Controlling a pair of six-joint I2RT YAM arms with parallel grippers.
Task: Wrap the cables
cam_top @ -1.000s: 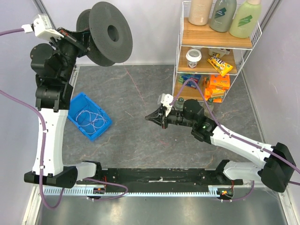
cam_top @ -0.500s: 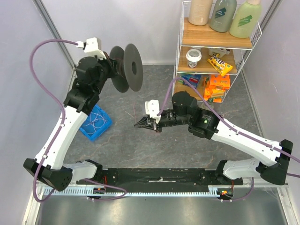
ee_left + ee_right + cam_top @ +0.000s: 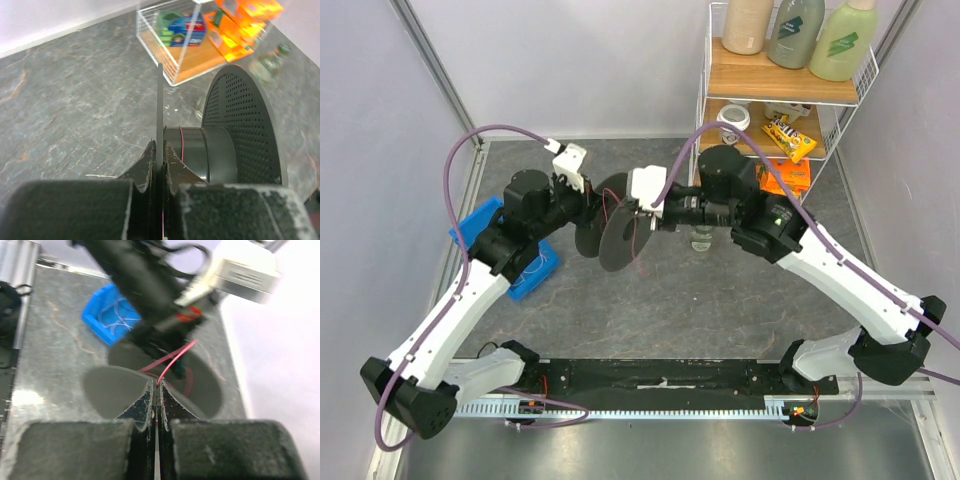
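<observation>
Grey stone-look table fills the floor, with wide bare room toward the near edge and to the right of centre. At the far right corner the wire rack with wooden shelves hems things in. The left arm and right arm both reach inward and meet mid-table, well clear of the walls.

Between them hangs the dark spool, two round discs on a smooth drum. The overhead view shows it tilted. The left wrist view adds what that misses: the far disc is peppered with fine holes, and a thin red turn circles the drum.

The left gripper is clamped tight on the near disc's thin edge, which stands upright between its fingers.

Behind the left arm sits the blue plastic bin, near the table's left edge, with loose cables coiled pale inside. Only the right wrist view shows them clearly.

The right gripper is pinched closed on a hair-thin pink cable, which runs in a slack loop from its fingertips to the spool.
</observation>
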